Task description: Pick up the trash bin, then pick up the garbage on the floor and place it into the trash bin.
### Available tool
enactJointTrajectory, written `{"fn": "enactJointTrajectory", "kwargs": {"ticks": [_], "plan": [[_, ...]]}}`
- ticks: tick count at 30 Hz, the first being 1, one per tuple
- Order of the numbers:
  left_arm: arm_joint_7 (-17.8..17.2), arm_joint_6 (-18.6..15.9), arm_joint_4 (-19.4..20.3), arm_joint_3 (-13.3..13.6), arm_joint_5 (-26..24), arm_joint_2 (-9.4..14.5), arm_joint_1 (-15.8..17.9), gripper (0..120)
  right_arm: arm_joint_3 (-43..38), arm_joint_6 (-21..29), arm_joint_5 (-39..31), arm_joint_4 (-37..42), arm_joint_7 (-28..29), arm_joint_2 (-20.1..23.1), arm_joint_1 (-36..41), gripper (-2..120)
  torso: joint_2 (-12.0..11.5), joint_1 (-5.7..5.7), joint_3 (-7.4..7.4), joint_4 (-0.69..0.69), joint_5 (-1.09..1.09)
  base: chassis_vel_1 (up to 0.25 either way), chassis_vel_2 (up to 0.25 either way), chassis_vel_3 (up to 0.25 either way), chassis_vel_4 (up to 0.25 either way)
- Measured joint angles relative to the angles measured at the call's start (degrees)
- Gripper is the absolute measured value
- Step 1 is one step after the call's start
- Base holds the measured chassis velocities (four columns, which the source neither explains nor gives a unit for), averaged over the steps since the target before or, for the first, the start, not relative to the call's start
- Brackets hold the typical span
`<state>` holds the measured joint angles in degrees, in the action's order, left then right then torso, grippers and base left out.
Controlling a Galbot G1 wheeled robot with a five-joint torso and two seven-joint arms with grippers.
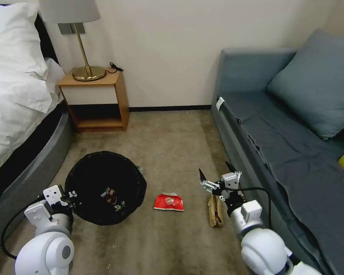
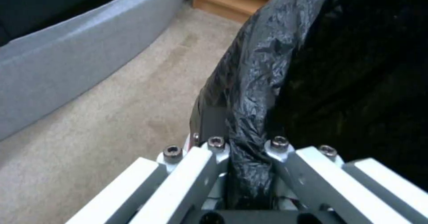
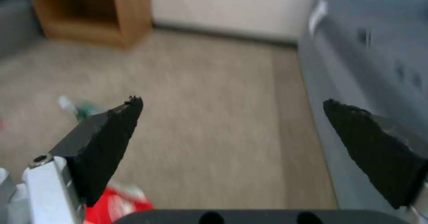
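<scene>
Litter lies on the floor: left hand [image 2: 249, 170] clamped on the bin [image 1: 105, 187] rim, right hand [image 1: 217, 176] spread wide over the paper bag [image 1: 215, 211], light, crushable, best pinched mid-length, beside the red packet [image 1: 169, 201].

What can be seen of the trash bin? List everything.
The trash bin is round and lined with a crinkly black plastic bag that covers its rim and inside. A few small wrappers lie at its bottom. It sits between the bed and the red snack packet, its mouth facing the head camera. The left end effector is clamped on the near rim, with bag plastic bunched between its fingers. Whether its base touches the carpet cannot be told.
</scene>
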<state>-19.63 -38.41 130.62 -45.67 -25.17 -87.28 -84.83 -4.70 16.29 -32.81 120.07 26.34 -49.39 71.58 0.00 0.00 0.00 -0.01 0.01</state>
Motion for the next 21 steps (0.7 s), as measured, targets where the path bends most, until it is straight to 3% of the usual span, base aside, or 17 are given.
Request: {"fn": "enactJointTrajectory", "kwargs": {"ticks": [4,10,21], "plan": [[0.2,0.4,-0.9,0.3,0.1,0.0,0.5,3,4.9,3.4,-8.5,-6.9,3.9,2.1,-8.0,100,0.0,0.01,0.0,0.02,-0.01,0.0,0.0,0.0,0.0],[0.4,0.8,-3.3,0.5,0.1,0.0,1.2,3,13.9,7.1,-20.7,-17.2,8.1,1.4,-17.9,100,0.0,0.0,0.01,0.02,0.01,0.0,0.0,0.0,0.0],[0.5,1.5,-4.8,0.0,0.3,-0.1,1.2,3,25.1,12.3,-30.5,-28.1,9.4,-0.8,-29.1,100,0.0,0.0,0.0,0.02,-0.01,0.0,0.0,0.0,0.0]]}}
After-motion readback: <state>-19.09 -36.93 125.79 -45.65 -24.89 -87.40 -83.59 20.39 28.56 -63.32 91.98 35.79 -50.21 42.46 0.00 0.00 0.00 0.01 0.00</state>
